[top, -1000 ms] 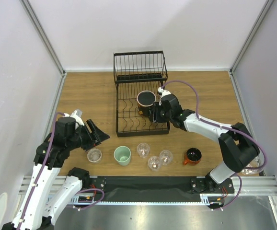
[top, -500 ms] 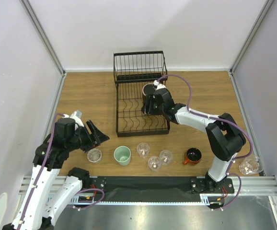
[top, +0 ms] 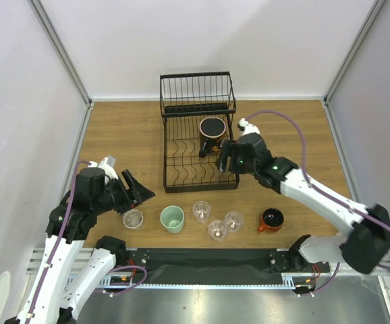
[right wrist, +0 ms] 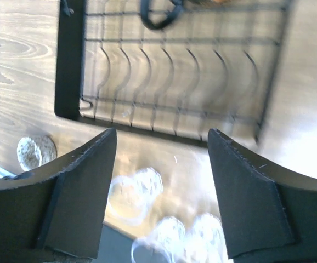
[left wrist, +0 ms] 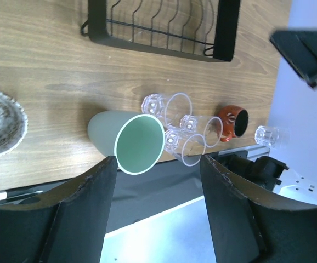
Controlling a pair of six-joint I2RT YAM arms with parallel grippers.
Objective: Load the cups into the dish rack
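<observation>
The black wire dish rack [top: 181, 152] stands at mid-table. A black-rimmed mug [top: 212, 129] rests in it, its handle [right wrist: 158, 13] showing at the top of the right wrist view. My right gripper [top: 227, 159] hovers open and empty over the rack's near right corner [right wrist: 260, 129]. Near the front edge stand a mint-green cup [top: 172, 219], three clear tumblers [top: 216, 229] and a red mug [top: 271, 219]. My left gripper [top: 136, 189] is open, just above and behind another tumbler [top: 133, 218]. The left wrist view shows the mint cup [left wrist: 134, 139] ahead of its open jaws.
The raised wire basket [top: 196, 93] closes the rack's far end. One more tumbler [left wrist: 267, 134] stands far right by the front rail. Metal frame posts and white walls bound the table on both sides. The right arm's elbow [top: 360, 236] hangs over the front right corner.
My right gripper has opened, leaving the black-rimmed mug in the rack, and has drawn back toward the rack's near right corner. The left arm has not moved.
</observation>
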